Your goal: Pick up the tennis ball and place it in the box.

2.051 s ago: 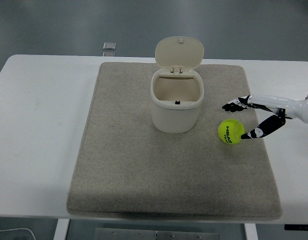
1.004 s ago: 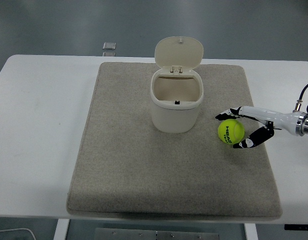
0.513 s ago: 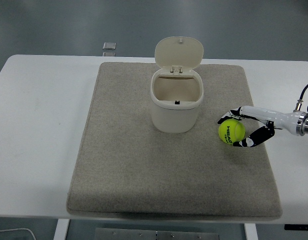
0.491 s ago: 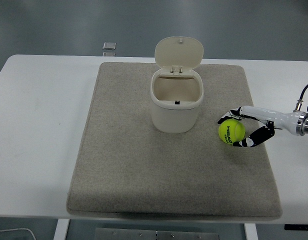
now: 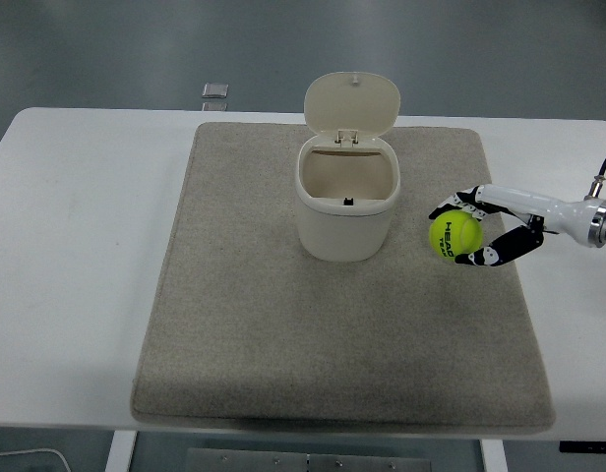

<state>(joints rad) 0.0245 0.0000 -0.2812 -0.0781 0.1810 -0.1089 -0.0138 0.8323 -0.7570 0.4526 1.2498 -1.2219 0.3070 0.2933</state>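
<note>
You have one tennis ball [image 5: 456, 236] clamped in the right hand's [image 5: 485, 231] fingers [image 5: 475, 259], beside one open-lidded box [image 5: 346, 202] on the mat [image 5: 283, 334].

1 tennis ball [image 5: 456, 236], yellow-green. 1 cream box [image 5: 346, 202] w/ 1 hinged lid [image 5: 351, 102], flipped up. 1 beige mat [image 5: 342, 280]. 1 white surface [image 5: 77, 246]. 1 robot hand [image 5: 480, 231] in view. 1 small grey object [image 5: 214, 91] beyond the far edge.
</note>
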